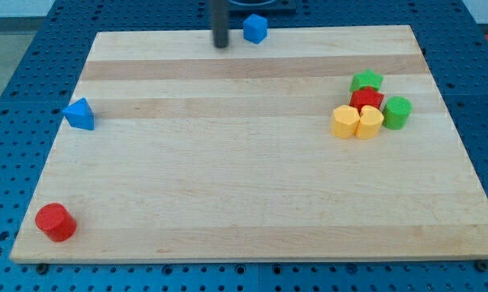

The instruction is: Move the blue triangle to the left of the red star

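Note:
The blue triangle [79, 114] lies near the board's left edge, in the upper half. The red star [366, 99] sits at the view's right, packed inside a cluster of blocks. My tip [220, 45] rests at the top edge of the board, near the middle, just left of a blue cube [254, 29]. The tip is far from both the blue triangle and the red star and touches no block.
Around the red star: a green star [366, 80] above it, a green cylinder [396, 112] to its right, a yellow hexagon [345, 122] and a yellow heart-like block [370, 123] below. A red cylinder [55, 222] sits at the bottom left corner. The wooden board [244, 203] lies on a blue pegboard.

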